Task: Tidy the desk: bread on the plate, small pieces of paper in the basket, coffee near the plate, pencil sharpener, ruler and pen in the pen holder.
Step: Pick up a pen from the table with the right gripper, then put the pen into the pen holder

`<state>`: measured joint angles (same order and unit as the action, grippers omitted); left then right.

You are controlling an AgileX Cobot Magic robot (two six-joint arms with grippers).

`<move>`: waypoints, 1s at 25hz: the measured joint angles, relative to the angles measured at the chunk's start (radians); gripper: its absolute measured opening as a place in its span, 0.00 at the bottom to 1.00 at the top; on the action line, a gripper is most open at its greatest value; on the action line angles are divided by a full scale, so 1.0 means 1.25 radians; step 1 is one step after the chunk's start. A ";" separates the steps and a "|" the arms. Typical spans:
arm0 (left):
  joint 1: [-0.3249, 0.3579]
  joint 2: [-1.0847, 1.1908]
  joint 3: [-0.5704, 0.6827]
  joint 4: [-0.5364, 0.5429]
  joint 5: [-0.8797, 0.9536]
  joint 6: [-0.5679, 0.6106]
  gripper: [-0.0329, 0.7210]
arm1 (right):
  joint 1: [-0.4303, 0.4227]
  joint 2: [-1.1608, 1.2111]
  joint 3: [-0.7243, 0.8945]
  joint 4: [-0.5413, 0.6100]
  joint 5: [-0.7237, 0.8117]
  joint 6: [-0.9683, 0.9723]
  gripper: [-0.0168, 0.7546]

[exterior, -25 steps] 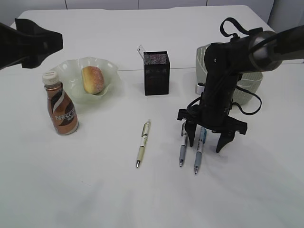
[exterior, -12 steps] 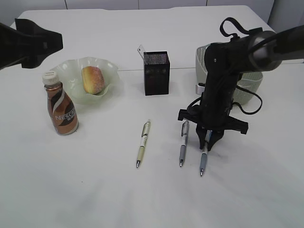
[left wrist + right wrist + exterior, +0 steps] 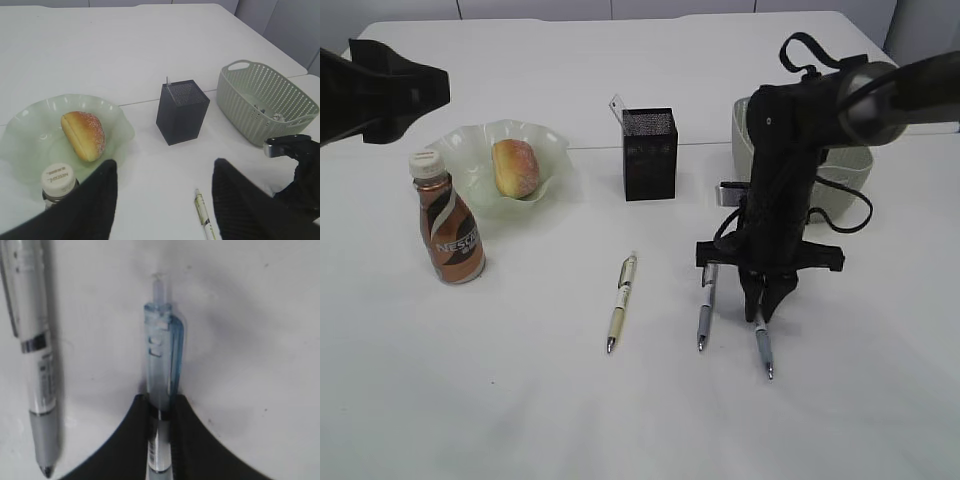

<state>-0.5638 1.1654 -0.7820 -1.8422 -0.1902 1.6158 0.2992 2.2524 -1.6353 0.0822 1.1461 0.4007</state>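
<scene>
My right gripper point(image 3: 760, 305) is shut on the blue clear pen point(image 3: 761, 345), which still lies on the table between the jaws. In the right wrist view the fingers point(image 3: 125, 440) pinch the blue pen point(image 3: 160, 360) at mid-barrel. A grey pen point(image 3: 705, 310) lies just to its left, and it also shows in the right wrist view point(image 3: 32, 340). A yellow pen point(image 3: 622, 300) lies at the centre. The black mesh pen holder point(image 3: 650, 155) stands behind. Bread point(image 3: 515, 168) lies on the green plate point(image 3: 555, 150), with the coffee bottle point(image 3: 450, 225) beside it. My left gripper point(image 3: 162, 167) is open and empty, high at the left.
A pale green basket point(image 3: 845, 195) stands at the back right behind my right arm, with small items inside it point(image 3: 272, 116). A thin clear item point(image 3: 616, 105) sticks out of the pen holder. The table's far edge runs behind the holder.
My right gripper was open astride the blue pen and has shut on it. The pen has shifted right and toward the front. The left arm has not moved.
</scene>
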 joint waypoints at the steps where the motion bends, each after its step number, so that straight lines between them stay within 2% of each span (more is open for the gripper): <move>1: 0.000 0.000 0.000 0.000 0.000 0.000 0.62 | 0.000 0.002 -0.009 0.000 0.018 -0.029 0.13; 15: 0.000 0.000 0.000 0.000 0.000 0.000 0.62 | 0.000 0.004 -0.228 0.000 0.057 -0.308 0.13; 25: 0.000 0.000 0.000 0.000 0.000 0.000 0.62 | 0.000 0.004 -0.414 -0.010 0.056 -0.349 0.13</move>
<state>-0.5638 1.1654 -0.7820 -1.8422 -0.1902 1.6154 0.2992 2.2571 -2.1530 0.0693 1.2162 -0.0358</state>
